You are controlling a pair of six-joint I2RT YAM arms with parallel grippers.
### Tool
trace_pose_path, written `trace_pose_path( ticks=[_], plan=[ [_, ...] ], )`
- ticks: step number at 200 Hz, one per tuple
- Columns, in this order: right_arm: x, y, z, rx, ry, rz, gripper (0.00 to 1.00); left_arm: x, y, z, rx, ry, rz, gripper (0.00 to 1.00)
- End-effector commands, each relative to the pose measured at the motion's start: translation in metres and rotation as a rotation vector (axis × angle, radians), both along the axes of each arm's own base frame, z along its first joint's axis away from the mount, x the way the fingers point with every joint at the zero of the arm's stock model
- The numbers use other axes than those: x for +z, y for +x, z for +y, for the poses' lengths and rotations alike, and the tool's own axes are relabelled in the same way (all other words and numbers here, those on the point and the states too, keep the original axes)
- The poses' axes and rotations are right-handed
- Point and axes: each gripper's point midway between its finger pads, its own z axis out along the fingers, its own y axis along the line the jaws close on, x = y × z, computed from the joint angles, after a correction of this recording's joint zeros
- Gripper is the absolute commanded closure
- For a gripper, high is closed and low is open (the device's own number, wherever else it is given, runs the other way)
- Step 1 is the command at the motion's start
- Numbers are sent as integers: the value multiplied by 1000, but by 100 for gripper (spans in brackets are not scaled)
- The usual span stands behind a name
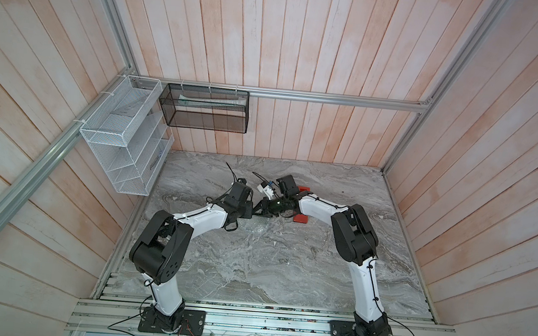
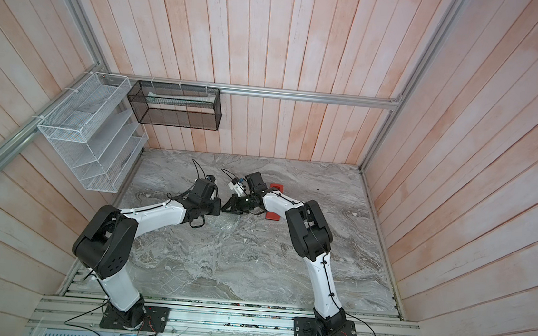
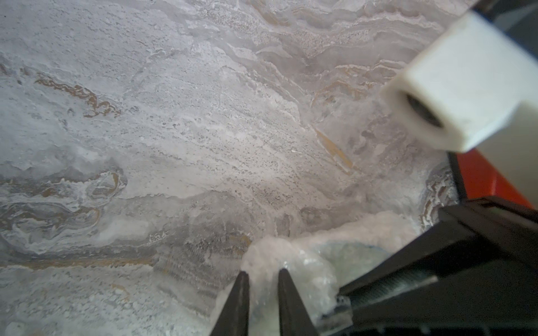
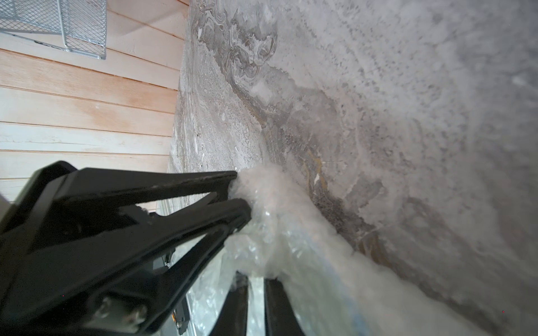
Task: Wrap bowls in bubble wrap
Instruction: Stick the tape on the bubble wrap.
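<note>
A grey marbled bench (image 1: 284,271) stands inside pale wooden plank walls, with two white-and-black robot arms reaching in from its front edge. Their tips meet in the far half of the bench, roughly midway between its left and right edges.

A wad of bubble wrap (image 4: 267,221) is bunched between them, whitish and crinkly. In both top views the wrap is nearly see-through and shows only as a faint glint on the bench (image 1: 257,226) just in front of the gripper tips. The bowl (image 3: 349,256) lies under the wrap. Only a faint bluish patch of it shows through in the left wrist view, and its leaf prints cannot be made out.

The left gripper (image 3: 263,272) is clenched on a fold of the bubble wrap, its two dark fingers close together with the plastic squeezed between them. The right gripper (image 4: 256,279) sits just beside it. Its fingers stand narrowly apart with wrap in the gap, and I cannot tell whether they are pinching it.

A red tape dispenser (image 1: 300,219) lies on the bench just behind the right arm's forearm, which partly hides it.
</note>
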Motion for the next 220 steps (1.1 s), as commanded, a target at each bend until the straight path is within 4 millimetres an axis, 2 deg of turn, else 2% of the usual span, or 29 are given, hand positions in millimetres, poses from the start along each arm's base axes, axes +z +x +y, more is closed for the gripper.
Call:
trace_pose_path(
  ticks=[1, 24, 40, 84, 133, 161, 191, 209, 220],
  plan=[
    [39, 19, -2, -31, 24, -134, 85, 7, -4, 5, 17, -2, -16, 80],
    [50, 18, 0, -21, 51, -163, 85, 9, -5, 5, 20, -10, -20, 80],
    [50, 18, 2, -11, 59, -154, 86, 10, -5, 5, 23, -14, -24, 80],
    [36, 18, 5, -5, 45, -132, 86, 13, -6, 9, 50, -15, -32, 80],
    [13, 16, 2, 3, 3, -118, 86, 31, -3, 25, 131, -19, -87, 77],
    [15, 11, 2, 20, 5, -142, 86, 36, 0, 25, 124, -32, -89, 76],
    [16, 10, 2, 23, 8, -150, 86, 39, -2, 9, 61, -93, -79, 69],
    [14, 9, 3, 25, 7, -146, 86, 39, -5, 2, 28, -115, -77, 55],
    [14, 10, 3, 22, 7, -144, 86, 41, -6, 0, 20, -128, -81, 51]
  ],
)
